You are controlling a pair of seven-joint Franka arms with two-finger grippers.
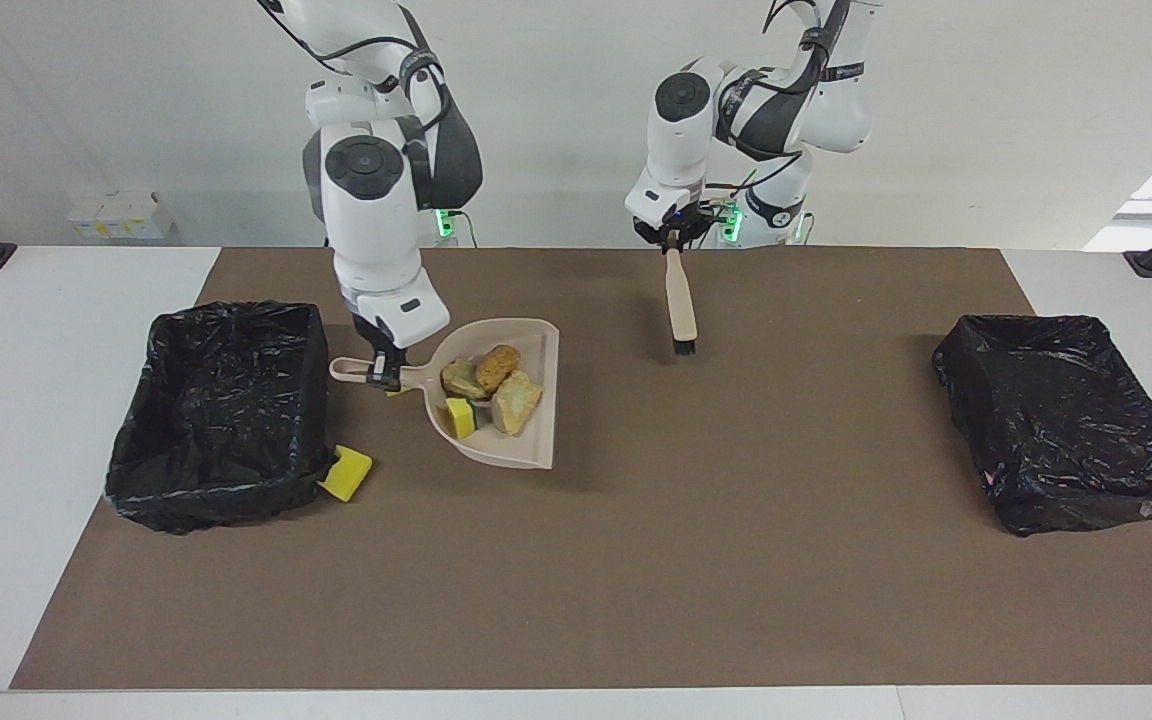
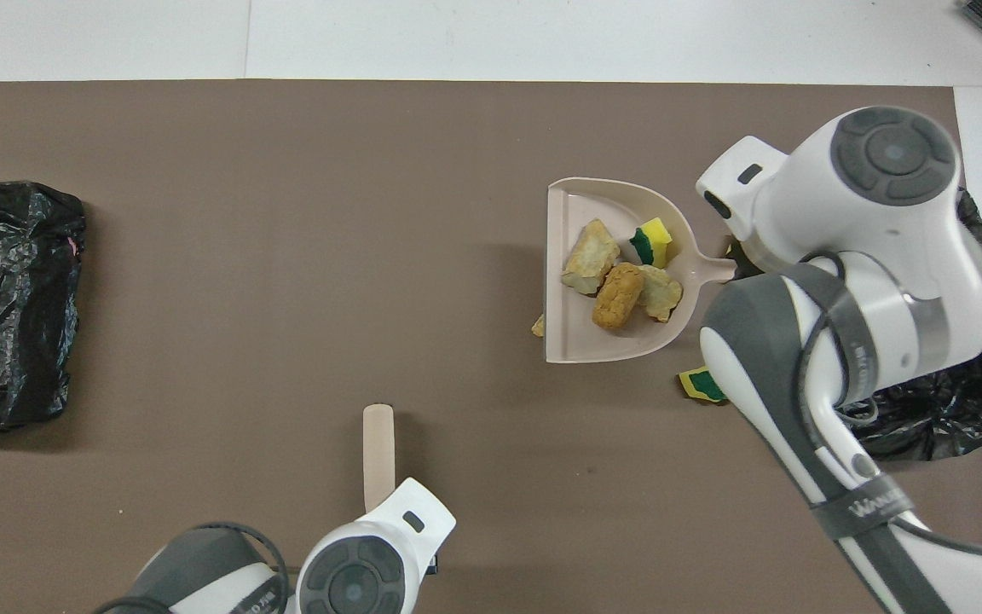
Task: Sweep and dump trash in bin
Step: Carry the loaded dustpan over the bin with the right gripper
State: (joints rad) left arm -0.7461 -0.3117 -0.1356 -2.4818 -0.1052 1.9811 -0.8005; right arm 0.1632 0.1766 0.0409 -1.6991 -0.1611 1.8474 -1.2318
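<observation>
beige dustpan (image 1: 496, 415) carries four trash pieces (image 1: 484, 388), its handle clamped in the right gripper (image 1: 383, 372) beside the black-lined bin (image 1: 219, 415) at the right arm's end. a yellow sponge (image 1: 347, 473) touches that bin. the left gripper (image 1: 673, 238) grips the brush (image 1: 679, 305).

Both arms (image 1: 376, 190) wear glossy white shells with dark grey joint sections and round grey caps ringed by concentric grooves. Black cables loop along the upper links. Grey bands carry pale lettering. Green lights glow at the bases.
</observation>
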